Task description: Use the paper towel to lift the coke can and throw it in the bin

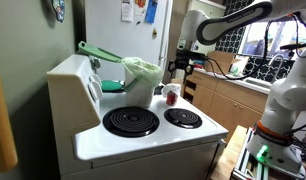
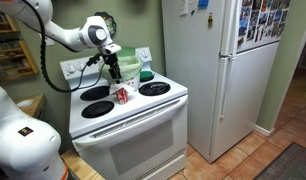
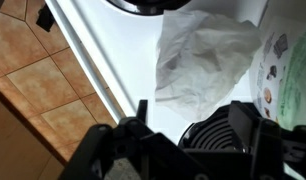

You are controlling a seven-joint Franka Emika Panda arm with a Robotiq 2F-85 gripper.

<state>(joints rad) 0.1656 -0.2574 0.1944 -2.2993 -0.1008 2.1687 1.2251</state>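
A red coke can [image 1: 172,96] stands on the white stove top between the burners, also in an exterior view [image 2: 121,96]. A crumpled white paper towel [image 3: 205,58] lies draped over the can; in an exterior view it shows as a white patch [image 1: 163,90] against the can. The bin with a green liner [image 1: 141,74] stands at the back of the stove, also in an exterior view [image 2: 145,68]. My gripper [image 3: 193,118] hangs above the can [image 1: 180,68], open and empty, over a burner. The can is not clear in the wrist view.
The stove [image 1: 143,140] has black coil burners [image 1: 130,121] and a raised back panel [image 1: 73,85]. A white fridge [image 2: 218,70] stands beside the stove. Wooden cabinets [image 1: 228,100] lie behind. The stove's front edge drops to a tiled floor [image 3: 33,60].
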